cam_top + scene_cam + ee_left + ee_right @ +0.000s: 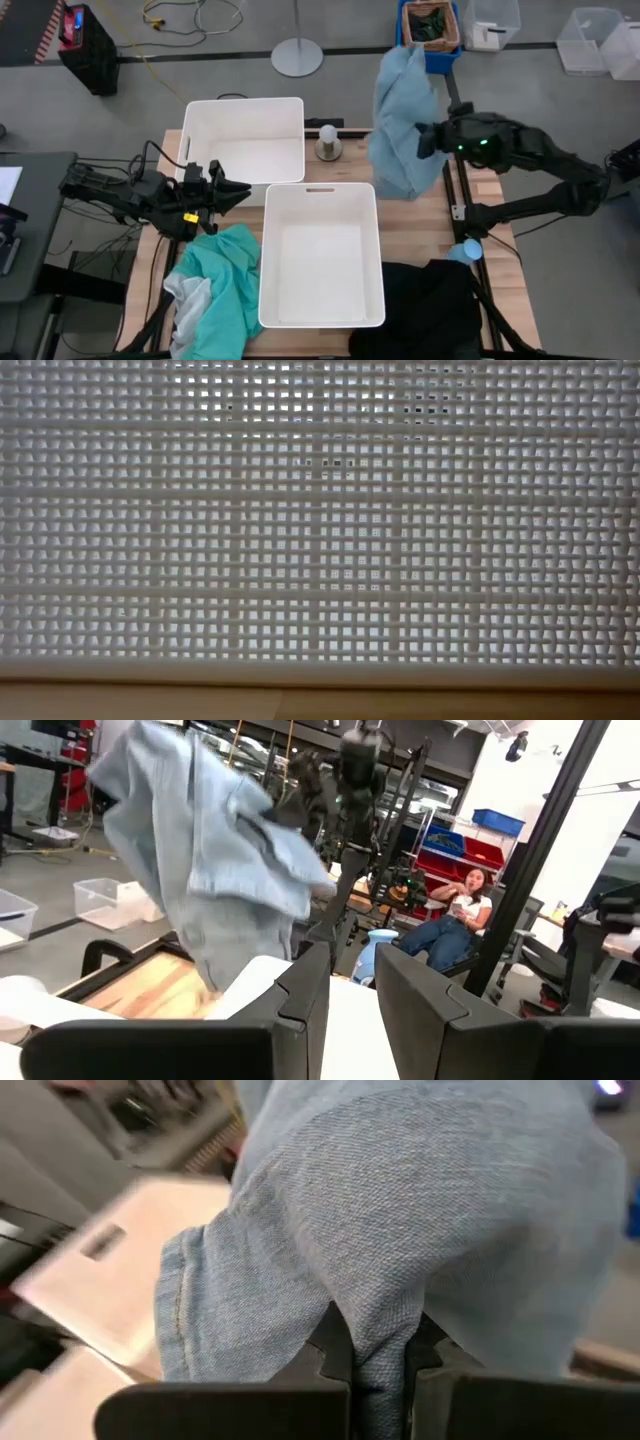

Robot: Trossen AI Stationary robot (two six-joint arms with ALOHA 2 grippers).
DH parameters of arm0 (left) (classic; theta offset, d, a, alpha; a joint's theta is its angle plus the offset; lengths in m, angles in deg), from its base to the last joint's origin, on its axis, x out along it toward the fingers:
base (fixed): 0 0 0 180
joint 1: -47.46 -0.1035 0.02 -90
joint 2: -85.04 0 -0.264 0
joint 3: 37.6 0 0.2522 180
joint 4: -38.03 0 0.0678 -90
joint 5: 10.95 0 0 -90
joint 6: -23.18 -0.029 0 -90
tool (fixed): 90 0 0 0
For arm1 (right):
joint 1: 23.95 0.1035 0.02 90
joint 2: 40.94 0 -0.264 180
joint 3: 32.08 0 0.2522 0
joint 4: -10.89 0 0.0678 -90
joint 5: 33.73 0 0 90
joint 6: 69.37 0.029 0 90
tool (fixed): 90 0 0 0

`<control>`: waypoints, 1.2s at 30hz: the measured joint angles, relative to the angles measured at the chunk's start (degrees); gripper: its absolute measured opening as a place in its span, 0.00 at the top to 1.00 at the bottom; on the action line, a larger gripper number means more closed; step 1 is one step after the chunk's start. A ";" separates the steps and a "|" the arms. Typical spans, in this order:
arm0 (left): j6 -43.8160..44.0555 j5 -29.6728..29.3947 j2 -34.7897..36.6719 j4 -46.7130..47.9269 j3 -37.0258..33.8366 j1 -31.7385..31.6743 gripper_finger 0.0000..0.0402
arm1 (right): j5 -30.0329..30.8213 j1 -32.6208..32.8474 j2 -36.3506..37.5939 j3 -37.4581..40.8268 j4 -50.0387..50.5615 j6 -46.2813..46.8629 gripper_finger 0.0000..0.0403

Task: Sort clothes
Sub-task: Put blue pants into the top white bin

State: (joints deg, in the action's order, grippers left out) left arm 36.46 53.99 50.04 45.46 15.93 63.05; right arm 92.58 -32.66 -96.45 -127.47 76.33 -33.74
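Note:
My right gripper (pixel 428 138) is shut on the dusty light-blue garment (pixel 400 125), held up over the table's far right part. The garment also shows in the left wrist view (pixel 210 850). A teal garment with a pale grey-white part (pixel 215 295) lies heaped on the table's near left. A black garment (pixel 430 300) lies at the near right. My left gripper (pixel 238 190) is open and empty, above the table's left side between the teal garment and the far bin, fingers pointing right. My right gripper pinches a bunched fold of the light-blue garment (pixel 385 1345) between its two fingers. The fingers come about level from the table's right side. The cloth spreads above and hangs slack below the hold; whether its lower end (pixel 215 975) touches the table I cannot tell.
A white bin (pixel 245 110) stands at the far left and a second white bin (pixel 320 310) in the near middle; its mesh wall (pixel 320 520) fills the low view. A white ball on a metal base (pixel 328 142) and a light-blue bottle (pixel 466 250) stand on the table. A person (pixel 460 910) sits beyond.

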 joint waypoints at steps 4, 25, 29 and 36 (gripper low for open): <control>0.01 0.00 0.01 0.00 0.00 0.00 0.80 | 0.04 2.25 0.02 -3.10 -6.38 -5.32 0.93; 0.04 0.00 0.00 0.02 0.00 0.00 0.80 | -8.18 25.20 -1.84 -4.41 -39.19 -30.12 0.93; 0.04 0.00 0.01 0.00 0.00 0.00 0.80 | -9.89 28.67 -3.20 -4.35 -39.49 -30.55 0.93; 0.04 0.00 0.02 0.02 0.00 0.01 0.80 | -13.51 34.06 -5.45 -4.35 -42.88 -30.60 0.93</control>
State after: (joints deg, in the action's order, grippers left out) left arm 36.50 53.99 50.06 45.49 15.93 63.06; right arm 79.07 1.40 -101.90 -131.82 33.46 -64.33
